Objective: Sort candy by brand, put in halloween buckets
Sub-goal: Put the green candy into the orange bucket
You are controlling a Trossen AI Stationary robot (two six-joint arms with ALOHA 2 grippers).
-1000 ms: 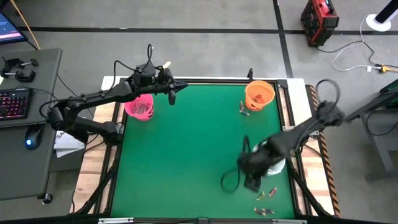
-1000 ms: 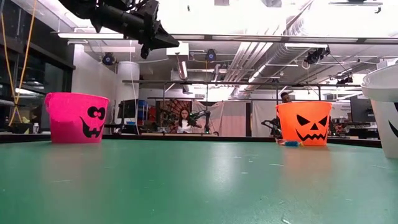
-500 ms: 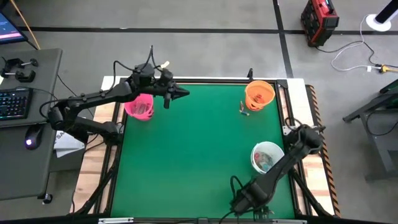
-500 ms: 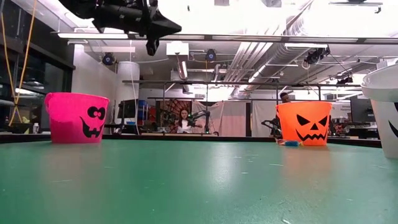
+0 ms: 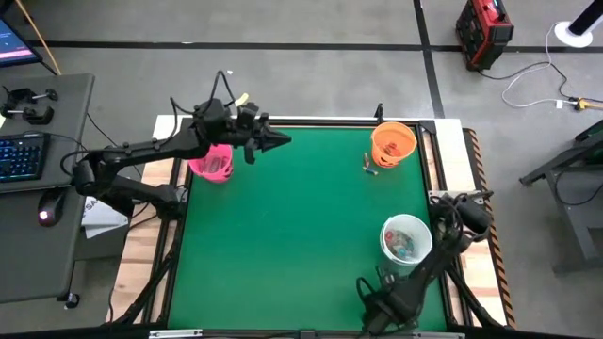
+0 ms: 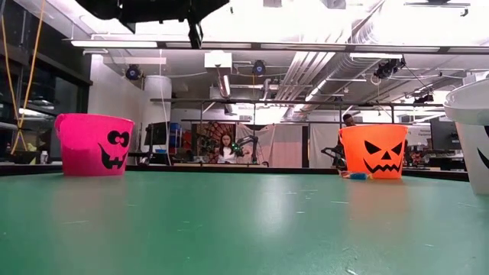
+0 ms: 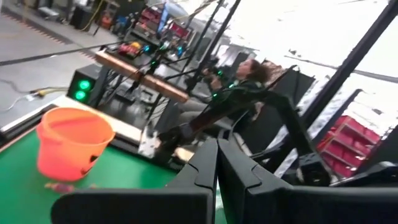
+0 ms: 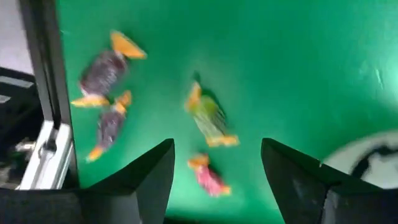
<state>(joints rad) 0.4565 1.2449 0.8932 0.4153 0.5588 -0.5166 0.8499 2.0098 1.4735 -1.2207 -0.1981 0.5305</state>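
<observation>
- Near the table's front edge, our right gripper [image 8: 214, 168] has swung down from beside the white bucket [image 5: 407, 237], jaws spread and empty, over four loose candies [image 8: 208, 118]; another pickup looks next.
- Our left gripper [image 5: 271, 141], clenched empty, hangs by the pink bucket [image 5: 211, 162].

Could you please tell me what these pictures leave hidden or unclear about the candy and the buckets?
- Candy brands: wrappers blurred in the right wrist view, under the open right claw.
- White bucket: cut off by the low view's right edge.
- Pink bucket: partly hidden by the left arm in the high view; contents too small to identify.
- Candy beside the orange bucket: too small.
</observation>
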